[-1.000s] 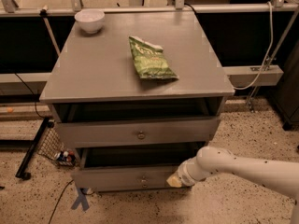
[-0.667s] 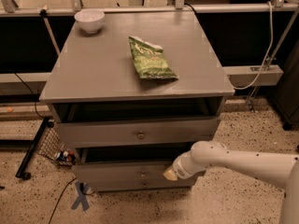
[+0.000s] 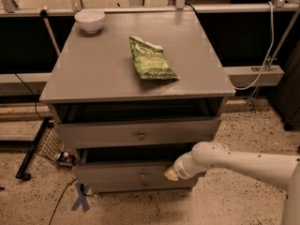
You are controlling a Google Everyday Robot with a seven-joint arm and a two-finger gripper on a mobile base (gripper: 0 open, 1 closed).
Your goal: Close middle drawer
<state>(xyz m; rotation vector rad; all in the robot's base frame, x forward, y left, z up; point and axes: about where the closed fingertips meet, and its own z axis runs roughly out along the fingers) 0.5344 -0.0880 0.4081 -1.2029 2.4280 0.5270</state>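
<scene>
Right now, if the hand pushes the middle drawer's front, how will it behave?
The middle drawer looks like rigid wood, so it should slide rather than flex. The hand is at its front, right of the knob, off centre, so it may skew. It is only partly out; travel is probably short.

Just the one camera here. It sits up high in front of the cabinet [image 3: 93,74] and tilts down, so you see the whole top plus the drawer fronts. It's fairly close, and the cabinet fills most of the frame. The arm [image 3: 243,162] reaches in from lower right, with the gripper [image 3: 171,174] at the middle drawer [image 3: 112,172] front's right end.
</scene>
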